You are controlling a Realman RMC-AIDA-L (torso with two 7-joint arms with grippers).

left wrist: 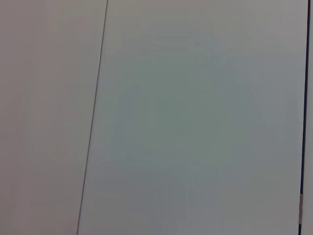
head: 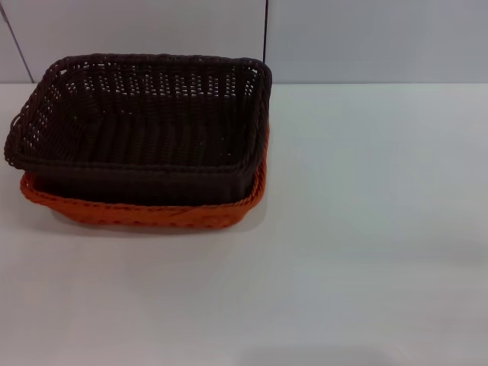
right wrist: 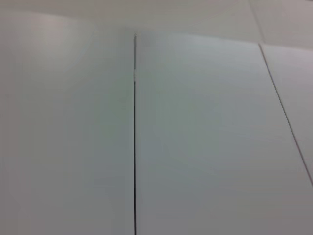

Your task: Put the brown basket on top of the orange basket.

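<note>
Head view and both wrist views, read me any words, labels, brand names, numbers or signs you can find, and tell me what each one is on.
None: no view shows any readable text.
Brown basket: plain weave, no label or tag visible.
Orange basket: only its rim and lower side show beneath the brown one, no writing.
Table: unmarked white surface.
Wall panels: blank, with only dark seams in both wrist views.

The rectangular dark brown woven wicker-style basket [head: 137, 122] and the rectangular bright orange woven wicker-style basket [head: 152, 212] look rough and matt with open weave; the white surface [head: 366, 229] looks smooth, faintly glossy.
</note>
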